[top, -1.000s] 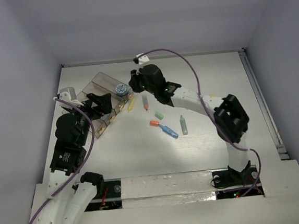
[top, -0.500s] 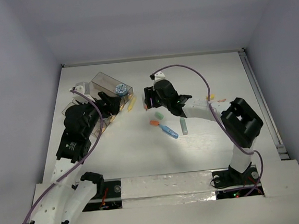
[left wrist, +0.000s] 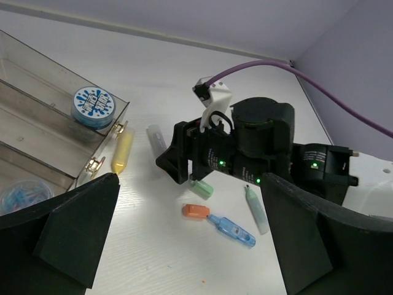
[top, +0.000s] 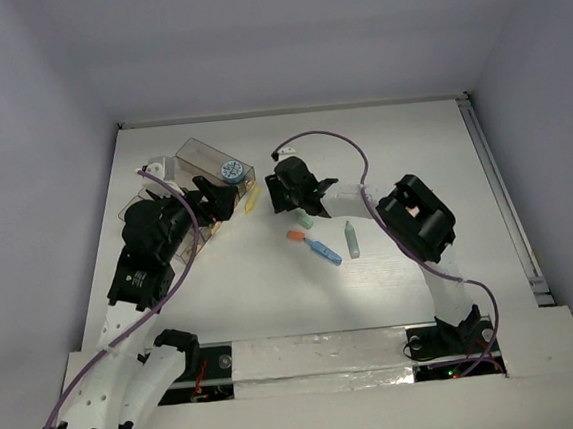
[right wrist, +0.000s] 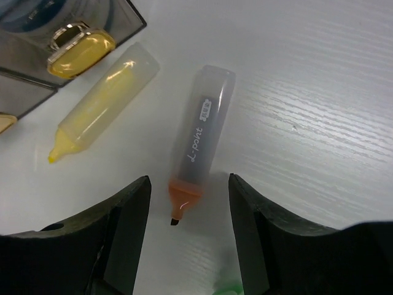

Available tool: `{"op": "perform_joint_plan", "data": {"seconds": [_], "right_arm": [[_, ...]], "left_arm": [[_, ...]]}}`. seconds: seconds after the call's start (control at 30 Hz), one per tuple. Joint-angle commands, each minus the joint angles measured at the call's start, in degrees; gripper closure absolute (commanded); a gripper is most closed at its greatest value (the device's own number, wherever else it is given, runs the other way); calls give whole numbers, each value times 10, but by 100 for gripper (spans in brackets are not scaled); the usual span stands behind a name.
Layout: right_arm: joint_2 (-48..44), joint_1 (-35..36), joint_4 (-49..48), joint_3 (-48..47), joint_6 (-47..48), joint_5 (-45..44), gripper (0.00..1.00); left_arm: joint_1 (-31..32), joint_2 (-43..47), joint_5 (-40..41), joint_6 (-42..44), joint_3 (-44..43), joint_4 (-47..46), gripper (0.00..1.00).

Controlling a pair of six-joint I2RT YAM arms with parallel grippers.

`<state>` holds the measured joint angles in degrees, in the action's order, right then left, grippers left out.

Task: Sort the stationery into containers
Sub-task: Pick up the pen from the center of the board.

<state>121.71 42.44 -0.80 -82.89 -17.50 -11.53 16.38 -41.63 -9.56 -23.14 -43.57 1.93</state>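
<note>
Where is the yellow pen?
In the right wrist view the yellow pen lies on the table just outside the containers, beside a brass clasp, left of the orange-tipped pen.

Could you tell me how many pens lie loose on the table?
5: yellow one beside the boxes, orange-tipped one at the right gripper, short green one, orange-capped blue one, pale green one furthest right. Arms may hide others.

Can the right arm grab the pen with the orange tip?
Probably yes: the right gripper hangs open astride the orange-tipped pen, nothing covers it, and the yellow pen lies apart.
</note>
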Motion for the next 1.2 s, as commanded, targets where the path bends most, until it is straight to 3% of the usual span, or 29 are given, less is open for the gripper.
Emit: {"op": "perform_joint_plan", "data": {"seconds": [0.0,0.17,0.33,0.4,0.63,0.77,1.17], "right_arm": [[18,-2,2,-32,8,-18,42],[43,-2,23,-50,19,-33,55],[24,-2,14,-25,42,-39,82],[-1,-2,-16,6,56,-35,88],[-192,-2,-76,142,192,69,89],[-320,7,-81,204,198,147,87],[-373,90,-93,194,210,223,84]], "left_arm": [[-3,0,-24,6,-5,-35,1],[-3,-1,-26,6,-4,-34,1],[-3,0,-27,6,-3,-35,3],[-3,-1,-29,7,-3,-37,4],[-8,-13,-49,9,-4,-35,12],[-14,-50,-93,-2,-7,-33,19],[-47,-94,-200,-57,16,-92,30]]}}
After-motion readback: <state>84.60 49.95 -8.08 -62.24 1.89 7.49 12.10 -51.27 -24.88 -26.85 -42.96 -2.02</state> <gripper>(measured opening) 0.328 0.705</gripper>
